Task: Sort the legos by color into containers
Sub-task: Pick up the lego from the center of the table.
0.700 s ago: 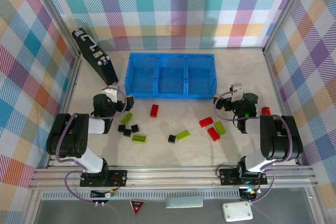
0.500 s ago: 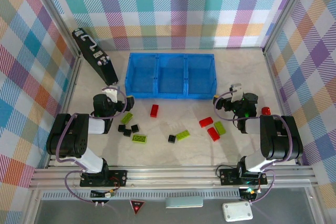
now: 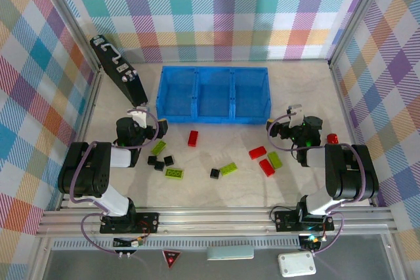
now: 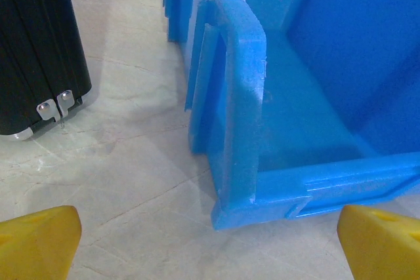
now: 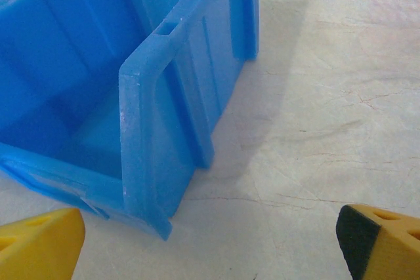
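The blue bin (image 3: 213, 94) stands at the back centre, its three compartments empty. Red, lime green and black legos lie scattered in front of it: a red one (image 3: 192, 138), a green one (image 3: 159, 147), black ones (image 3: 159, 162), another green one (image 3: 228, 168), two red ones (image 3: 262, 160) and a red one (image 3: 333, 138) by the right arm. My left gripper (image 3: 139, 117) rests low by the bin's near left corner (image 4: 249, 129), open (image 4: 210, 254) with nothing between its yellow fingertips (image 4: 36, 240). My right gripper (image 3: 293, 112) sits by the near right corner (image 5: 147, 162), open (image 5: 210, 247) and empty.
A black flat panel (image 3: 118, 70) with white marks leans at the back left, close to the left gripper and seen as a dark case (image 4: 39, 50) in the left wrist view. Plaid walls enclose the table. Bare marble floor (image 5: 315, 116) lies right of the bin.
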Controlling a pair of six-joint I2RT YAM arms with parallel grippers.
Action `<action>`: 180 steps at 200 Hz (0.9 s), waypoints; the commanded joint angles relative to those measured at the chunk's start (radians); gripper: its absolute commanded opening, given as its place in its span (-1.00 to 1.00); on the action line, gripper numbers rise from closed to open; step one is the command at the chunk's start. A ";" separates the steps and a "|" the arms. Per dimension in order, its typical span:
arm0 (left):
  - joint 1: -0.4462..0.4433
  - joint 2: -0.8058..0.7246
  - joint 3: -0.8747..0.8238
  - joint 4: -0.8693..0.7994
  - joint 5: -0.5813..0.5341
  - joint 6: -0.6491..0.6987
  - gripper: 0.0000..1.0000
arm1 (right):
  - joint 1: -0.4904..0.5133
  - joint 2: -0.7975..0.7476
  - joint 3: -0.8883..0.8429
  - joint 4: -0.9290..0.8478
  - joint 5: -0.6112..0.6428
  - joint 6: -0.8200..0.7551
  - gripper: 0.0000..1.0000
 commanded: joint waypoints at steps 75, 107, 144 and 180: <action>0.010 -0.002 -0.012 0.029 0.027 0.015 0.99 | -0.003 0.002 0.011 0.023 -0.030 -0.013 0.98; 0.011 -0.004 -0.013 0.029 0.028 0.015 0.99 | -0.004 0.001 0.009 0.026 -0.018 -0.012 0.98; 0.009 -0.016 -0.020 0.030 0.020 0.018 0.99 | 0.000 -0.030 0.021 -0.021 0.009 -0.004 0.98; 0.004 -0.048 -0.040 0.044 -0.049 -0.003 0.99 | 0.000 -0.084 0.021 -0.067 0.011 -0.004 0.98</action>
